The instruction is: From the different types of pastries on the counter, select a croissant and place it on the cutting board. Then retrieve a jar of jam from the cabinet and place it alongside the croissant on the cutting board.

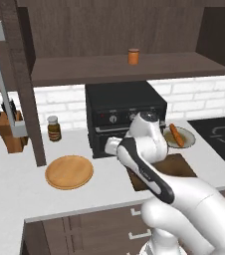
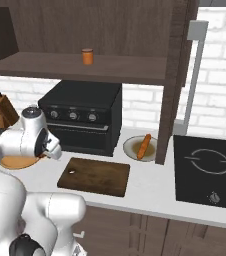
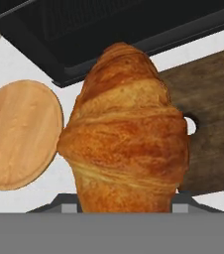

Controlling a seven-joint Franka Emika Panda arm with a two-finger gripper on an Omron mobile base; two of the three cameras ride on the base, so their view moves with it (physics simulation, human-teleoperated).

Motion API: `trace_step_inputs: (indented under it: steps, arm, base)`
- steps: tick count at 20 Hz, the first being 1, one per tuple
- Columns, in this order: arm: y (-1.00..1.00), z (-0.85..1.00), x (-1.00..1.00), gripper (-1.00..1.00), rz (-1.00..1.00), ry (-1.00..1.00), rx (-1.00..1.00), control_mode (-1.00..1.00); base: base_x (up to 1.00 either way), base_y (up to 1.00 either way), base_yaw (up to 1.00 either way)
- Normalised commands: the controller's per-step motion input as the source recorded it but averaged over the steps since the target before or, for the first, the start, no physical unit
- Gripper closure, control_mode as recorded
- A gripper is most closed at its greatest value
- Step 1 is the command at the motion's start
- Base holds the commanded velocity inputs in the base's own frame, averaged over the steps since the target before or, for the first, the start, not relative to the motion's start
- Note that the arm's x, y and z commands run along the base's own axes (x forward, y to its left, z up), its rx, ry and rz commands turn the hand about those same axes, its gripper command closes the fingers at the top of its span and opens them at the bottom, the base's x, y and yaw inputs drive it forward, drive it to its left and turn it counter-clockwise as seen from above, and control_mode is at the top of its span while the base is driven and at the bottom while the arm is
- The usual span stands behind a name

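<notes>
Jaws clamped on the croissant [image 3: 126,134] — above the cutting board's [image 3: 215,124] holed corner.

Arm [image 1: 149,154] sits over the board [image 1: 176,167] near the worktop's [image 1: 15,189] front edge. Round plate [image 1: 69,172] left of it, oven [image 1: 124,114] at the back w/ knife block [image 1: 10,129] far left, jam jar [image 1: 133,56] up on the shelf.

The white arm [image 1: 149,169] comes up from the base, folds at a bulky elbow and reaches forward, with the wrist bent so the hand points down. In the right base view the hand [image 2: 37,137] sits low at the left, tipped downward too. The gripper [image 3: 125,196] is clamped tight, jaws pinched on the croissant [image 3: 126,134], which is held between them.
</notes>
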Motion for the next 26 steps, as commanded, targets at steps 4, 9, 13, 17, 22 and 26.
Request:
trace_step_inputs:
  steps: [4, 9, 13, 17, 22, 26]
  arm:
    - [-1.0, 0.0, -0.1, 1.0, 0.0, 0.0, 0.0, -1.0]
    - [-0.95, -0.01, -0.07, 1.0, 0.0, 0.0, -0.02, -1.0]
    - [-0.7, -0.37, -0.01, 1.0, 0.0, 0.0, -0.03, -1.0]
    - [-0.06, -0.08, 0.0, 1.0, 0.0, 0.0, 0.0, -1.0]
    - [-0.04, -0.23, 0.04, 1.0, 0.0, 0.07, -0.26, -1.0]
    - [0.0, -0.1, 0.01, 1.0, 0.0, 0.04, -0.18, -1.0]
  base:
    - [0.0, 0.0, 0.0]
    - [0.0, 0.0, 0.0]
    - [0.0, 0.0, 0.0]
    - [0.0, 0.0, 0.0]
    - [0.0, 0.0, 0.0]
    - [0.0, 0.0, 0.0]
